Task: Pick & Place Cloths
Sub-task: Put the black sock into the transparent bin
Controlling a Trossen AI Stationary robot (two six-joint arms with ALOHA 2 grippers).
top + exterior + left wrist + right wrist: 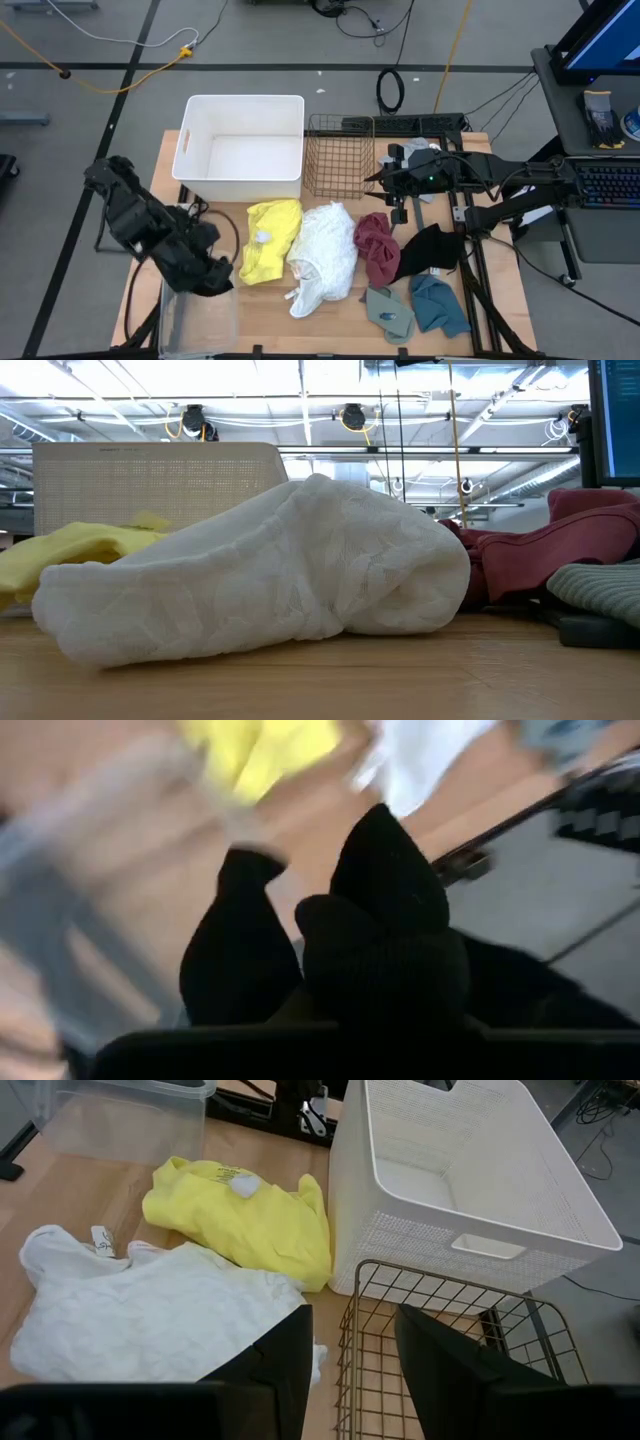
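The wire basket (340, 155) stands at the table's back edge, just right of the white bin (240, 148). The right gripper (399, 208) hovers just beyond the basket's right front corner, fingers partly apart and holding nothing. In front of the basket lie the cloths: a yellow cloth (270, 240) to its front left, a white cloth (323, 255) straight ahead and touching the yellow one, a maroon cloth (376, 247) and a black cloth (430, 248) to its front right, then a sage cloth (390, 313) and a teal cloth (438, 303) nearest the front edge. The left gripper (212, 276) sits well to the basket's front left, over a clear container (198, 322), fingers closed, holding another black cloth, though its wrist view is blurred.
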